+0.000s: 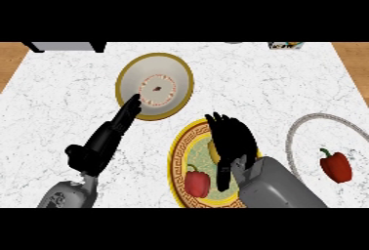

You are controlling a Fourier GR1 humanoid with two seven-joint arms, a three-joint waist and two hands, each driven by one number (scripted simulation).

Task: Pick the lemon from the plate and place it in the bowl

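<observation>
Only right hand point(232, 141) over lemon point(214, 151) — unlabelled

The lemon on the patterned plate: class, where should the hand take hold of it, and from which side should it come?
Best from above, fingers across the lemon's rounded body. It lies on the plate, beside a red pepper, so a sideways approach would likely meet the rim or the pepper. The right hand hangs over it, hiding most of it; only a yellow edge shows, so its long axis cannot be told.

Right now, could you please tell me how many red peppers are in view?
2. One red pepper lies on the gold-patterned plate beside the right hand; the other red pepper lies on the grey-rimmed plate at the right. The hand may hide more.
</observation>
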